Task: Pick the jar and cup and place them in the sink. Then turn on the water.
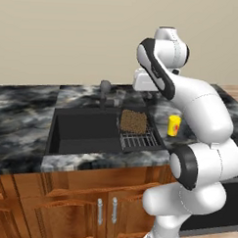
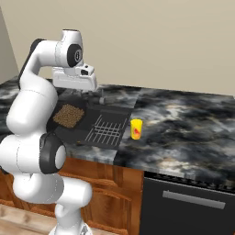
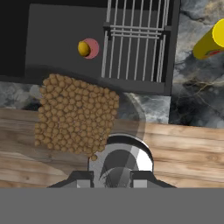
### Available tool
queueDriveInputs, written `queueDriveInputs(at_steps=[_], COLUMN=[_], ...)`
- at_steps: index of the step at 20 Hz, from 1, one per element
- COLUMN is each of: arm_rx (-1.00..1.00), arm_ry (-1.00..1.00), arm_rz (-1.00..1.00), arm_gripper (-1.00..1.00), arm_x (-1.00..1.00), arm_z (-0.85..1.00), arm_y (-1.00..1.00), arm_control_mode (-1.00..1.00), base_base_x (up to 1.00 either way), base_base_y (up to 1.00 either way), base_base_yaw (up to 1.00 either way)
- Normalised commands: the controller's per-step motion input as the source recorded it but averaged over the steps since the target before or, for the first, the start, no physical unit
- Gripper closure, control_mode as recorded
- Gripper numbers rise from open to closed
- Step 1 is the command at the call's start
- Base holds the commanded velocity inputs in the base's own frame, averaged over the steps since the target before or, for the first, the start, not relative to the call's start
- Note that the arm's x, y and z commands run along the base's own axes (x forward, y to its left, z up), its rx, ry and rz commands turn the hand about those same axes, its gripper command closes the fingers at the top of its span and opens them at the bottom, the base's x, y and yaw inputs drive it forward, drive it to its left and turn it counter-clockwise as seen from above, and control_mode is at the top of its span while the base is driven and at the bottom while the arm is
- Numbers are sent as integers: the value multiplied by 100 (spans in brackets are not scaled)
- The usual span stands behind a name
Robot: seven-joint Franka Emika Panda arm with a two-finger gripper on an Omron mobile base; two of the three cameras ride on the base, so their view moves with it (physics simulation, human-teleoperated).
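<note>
left base view: the jar [image 1: 133, 121], brown and speckled, sits over the right part of the sink [image 1: 81, 131], at the back edge of the wire rack [image 1: 138, 139]; whether it rests on the rack or hangs above it cannot be told here. the cup [image 1: 174, 125] stands upright on the counter [image 1: 23, 112], just beside the sink's right rim. the faucet [image 1: 105, 93] rises at the sink's back edge. the white hand sits above the jar, its fingers hidden.

right base view: the jar [image 2: 68, 115] lies at the sink's [image 2: 108, 110] left part, below the hand, with the rack [image 2: 104, 130] to its right. the cup [image 2: 136, 129] stands on the counter [image 2: 183, 124] near the sink's right front corner, apart from the jar.

hand view: the jar [image 3: 78, 114] fills the middle, its grainy body reaching out from the gripper [image 3: 112, 180], its glassy dark part [image 3: 124, 155] rounding up between the finger tips. the jaws seem part closed around that glassy part, so they appear to be grasping the jar. beyond lie the sink floor [image 3: 57, 39] with a small yellow-and-pink blob [image 3: 86, 48], the rack [image 3: 135, 43] and the cup [image 3: 209, 41] at the counter's edge.

the jar looks stiff, fairly heavy for its size, and the glassy part likely slippery and breakable, so a firm hold low on that part suits it. the cup looks light and rigid; take it across its sides, near the middle.
</note>
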Motion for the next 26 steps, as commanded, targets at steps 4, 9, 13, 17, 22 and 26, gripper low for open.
queueDriveInputs(at_steps=[4, 9, 13, 17, 22, 26], arm_rx=[0, 0, 0, 0, 0, 0], arm_ry=[0, 0, 0, 0, 0, 0], arm_rz=[0, 0, 0, 0, 0, 0], arm_gripper=[100, 100, 100, 100, 100, 100], arm_x=[0, 0, 0, 0, 0, 0], arm_z=[0, 0, 0, 0, 0, 0], arm_y=[0, 0, 0, 0, 0, 0], arm_control_mode=[100, 100, 100, 100, 100, 100], base_base_x=[25, 28, 33, 36, 36, 30], base_base_y=[-44, -38, -28, -23, -17, -23], base_base_yaw=[0, 0, 0, -1, -1, -6])
